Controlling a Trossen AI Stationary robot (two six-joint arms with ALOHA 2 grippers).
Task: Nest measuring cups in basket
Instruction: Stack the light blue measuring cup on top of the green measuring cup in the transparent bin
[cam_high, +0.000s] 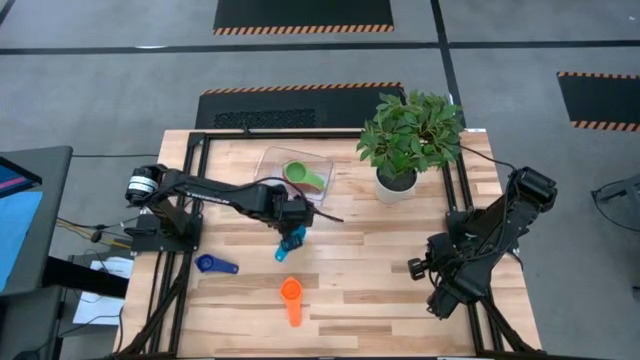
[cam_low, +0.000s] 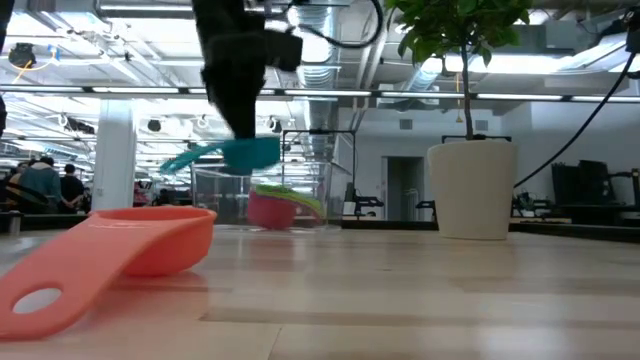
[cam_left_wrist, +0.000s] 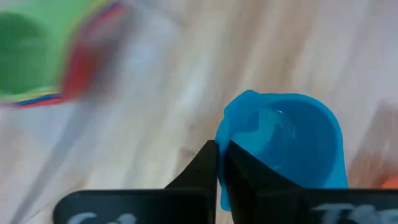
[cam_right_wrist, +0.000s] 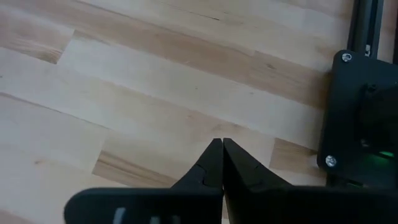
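Between the fingers of the left tool (cam_left_wrist: 217, 163) sits the rim of the light blue cup (cam_left_wrist: 286, 146); the fingers are pressed together on the thin plastic wall, and the low view shows the cup lifted clear of the counter (cam_high: 400, 290), with its handle pointing sideways. The grip looks narrow, only on the edge, so I judge that the cup can swing or slip if the arm moves fast. To do this step well, the arm should carry the cup slowly and keep it level.

Just beyond the tool stands the basket (cam_high: 272, 160), which is clear plastic and hard to see against the wood. Inside it the green cup (cam_high: 297, 172) is already lying on top of others; red and yellow edges show under it in the left wrist view. The light blue cup must come down over the green bowl, mouth up, and be let go only when it is low inside it. The handle should be turned to the same side as the green handle, otherwise it can rest on the basket wall and stay tilted.

Farther out on the counter, the dark blue cup (cam_high: 206, 264) and the orange cup (cam_high: 291, 292) wait, well apart from the basket. The white pot with the plant (cam_high: 396, 185) stands just beside the basket, so the path should stay away from the leaves. The right tool (cam_right_wrist: 217, 155) is closed on nothing and rests over the right side of the counter.
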